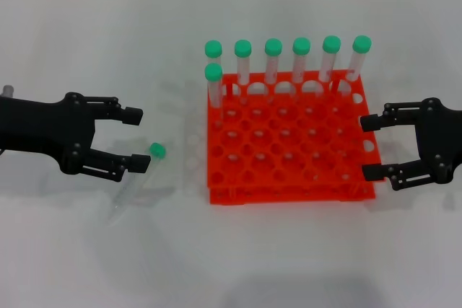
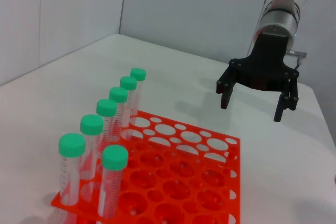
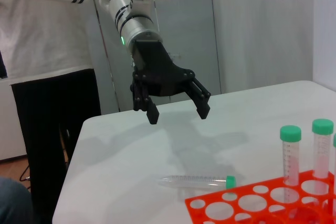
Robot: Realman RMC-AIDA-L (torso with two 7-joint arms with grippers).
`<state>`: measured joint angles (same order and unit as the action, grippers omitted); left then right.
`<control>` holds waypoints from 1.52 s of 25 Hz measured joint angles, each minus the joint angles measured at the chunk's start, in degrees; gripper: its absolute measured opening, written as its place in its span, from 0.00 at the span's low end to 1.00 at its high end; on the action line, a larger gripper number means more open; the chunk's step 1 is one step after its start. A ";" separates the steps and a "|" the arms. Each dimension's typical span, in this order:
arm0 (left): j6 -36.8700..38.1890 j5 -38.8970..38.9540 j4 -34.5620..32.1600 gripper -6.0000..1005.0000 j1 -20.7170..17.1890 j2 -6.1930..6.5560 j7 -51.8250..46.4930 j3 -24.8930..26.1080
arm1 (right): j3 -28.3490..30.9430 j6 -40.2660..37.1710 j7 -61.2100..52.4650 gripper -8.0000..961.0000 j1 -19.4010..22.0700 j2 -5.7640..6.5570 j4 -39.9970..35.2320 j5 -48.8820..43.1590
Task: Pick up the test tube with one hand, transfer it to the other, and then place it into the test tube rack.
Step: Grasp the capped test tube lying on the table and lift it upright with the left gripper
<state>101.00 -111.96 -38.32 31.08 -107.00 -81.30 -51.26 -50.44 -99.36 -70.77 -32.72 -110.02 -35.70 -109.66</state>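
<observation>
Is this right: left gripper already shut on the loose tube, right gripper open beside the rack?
Not quite. The left gripper is open and above the test tube, which lies on the table, as the right wrist view shows. The right gripper is open beside the test tube rack.

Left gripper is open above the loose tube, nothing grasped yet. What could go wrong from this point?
1. The test tube lies flat on the table, round and slim; the left gripper's open fingers could roll it away while closing.
2. The test tube rack already holds seven upright tubes; insertion could knock them.
3. The handover to the open right gripper risks a drop.
</observation>
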 joint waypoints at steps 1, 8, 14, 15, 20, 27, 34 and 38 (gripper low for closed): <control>0.01 0.00 0.00 0.88 -0.01 0.00 -0.01 -0.04 | 0.00 -0.09 0.00 0.83 0.05 0.00 0.00 0.06; -0.15 -0.06 0.45 0.87 -0.21 -0.04 -0.08 -0.12 | 0.39 -0.15 0.49 0.82 0.70 -0.05 0.03 0.61; -0.10 -0.10 0.22 0.87 -0.23 -0.05 -1.03 -0.01 | 0.78 -0.04 1.27 0.82 1.90 -0.19 0.00 2.65; 0.16 -0.11 -0.19 0.87 -0.23 -0.05 -2.02 0.00 | 0.82 0.03 1.33 0.82 2.21 -0.17 -0.06 3.17; 3.76 -0.49 -6.46 0.87 -0.70 0.03 -12.31 -0.17 | 1.98 0.24 1.89 0.82 3.58 -0.06 -0.71 4.98; 5.59 -8.10 -17.39 0.87 -0.24 -0.19 -35.26 -0.17 | 3.85 0.34 2.75 0.82 4.12 -0.07 -0.77 5.00; 8.40 -22.12 -20.58 0.87 5.50 -0.14 -48.77 -1.31 | 4.42 1.21 3.93 0.82 4.12 -0.42 -0.77 5.13; 8.62 -28.41 -21.09 0.87 8.13 -1.14 -51.08 -5.31 | 4.42 1.67 4.25 0.81 3.91 -0.68 -0.63 5.15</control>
<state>109.62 -140.37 -59.41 39.21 -108.15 -132.38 -56.57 -46.03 -97.69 -66.52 -28.82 -110.70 -36.33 -104.52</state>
